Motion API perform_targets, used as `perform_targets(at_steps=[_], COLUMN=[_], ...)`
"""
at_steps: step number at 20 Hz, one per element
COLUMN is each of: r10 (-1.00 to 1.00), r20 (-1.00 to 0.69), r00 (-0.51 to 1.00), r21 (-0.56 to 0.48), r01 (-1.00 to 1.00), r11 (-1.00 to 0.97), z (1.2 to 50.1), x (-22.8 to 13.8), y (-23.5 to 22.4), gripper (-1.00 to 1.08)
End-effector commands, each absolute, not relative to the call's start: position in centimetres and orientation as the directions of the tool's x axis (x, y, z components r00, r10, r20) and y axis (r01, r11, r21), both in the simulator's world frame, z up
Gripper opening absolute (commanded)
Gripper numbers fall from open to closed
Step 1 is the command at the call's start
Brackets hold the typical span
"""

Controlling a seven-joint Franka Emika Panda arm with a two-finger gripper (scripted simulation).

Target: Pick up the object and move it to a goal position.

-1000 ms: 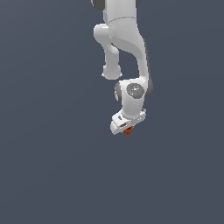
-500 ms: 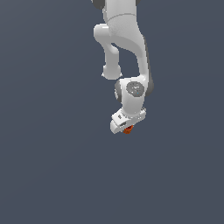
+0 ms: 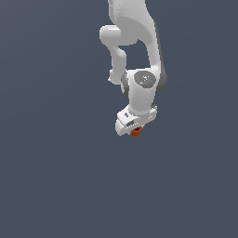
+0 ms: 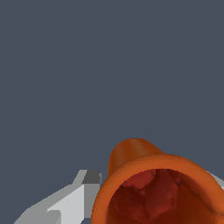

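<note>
In the exterior view a glossy white jointed robot arm (image 3: 139,51) comes down from the top edge of the picture, bends at a rounded elbow, and ends in a blocky white gripper (image 3: 134,124) with its working end pointing downward and slightly toward the exterior view's left. A small orange-red tapered cup (image 3: 135,132) shows as a spot of colour just under the gripper's lower edge, touching it and partly hidden by the white body; the cup is clearly narrower than the gripper that carries it. Everything around arm and cup is a flat, even slate-grey background, and no edge or shadow in it tells where a bench surface lies, so whether the cup is off the ground cannot be told. In the wrist view the same cup (image 4: 157,188) fills the lower part of the picture, its wide round rim turned toward the camera, its darker mottled red hollow open to view, and its narrower closed end pointing away. One of the white and grey fingers (image 4: 72,201) lies right against the cup's outer wall on one side, and a sliver of pale surface shows against the rim on the opposite side, so the fingers are clenched around the cup
</note>
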State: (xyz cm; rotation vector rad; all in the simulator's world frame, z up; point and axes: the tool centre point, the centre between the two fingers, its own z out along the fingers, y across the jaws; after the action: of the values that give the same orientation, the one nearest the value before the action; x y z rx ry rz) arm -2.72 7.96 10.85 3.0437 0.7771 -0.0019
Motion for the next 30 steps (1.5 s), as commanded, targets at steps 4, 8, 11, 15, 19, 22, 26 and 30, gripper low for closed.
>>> perform_targets(at_steps=[4, 8, 11, 15, 19, 22, 26, 30], r10=[0.480, 0.480, 0.480, 0.481, 0.481, 0.481, 0.480, 0.480], r20=[0.000, 0.000, 0.001, 0.001, 0.001, 0.001, 0.001, 0.000], r00=[0.877, 0.877, 0.877, 0.877, 0.877, 0.877, 0.877, 0.877], r21=[0.000, 0.000, -0.001, -0.001, -0.001, -0.001, -0.001, -0.001], r01=[0.480, 0.480, 0.480, 0.481, 0.481, 0.481, 0.480, 0.480], r11=[-0.877, -0.877, -0.877, -0.877, -0.877, -0.877, -0.877, -0.877], z=[16.6, 21.4, 24.8, 29.2, 33.5, 36.6, 40.5, 43.5], x=[-2.6, -2.5, -2.4, -2.3, -2.1, -2.0, -1.7, -1.5], y=[7.4, 6.9, 6.5, 6.0, 5.5, 5.2, 4.7, 4.4], gripper=[-1.00, -1.00, -1.00, -1.00, -1.00, -1.00, -1.00, -1.00])
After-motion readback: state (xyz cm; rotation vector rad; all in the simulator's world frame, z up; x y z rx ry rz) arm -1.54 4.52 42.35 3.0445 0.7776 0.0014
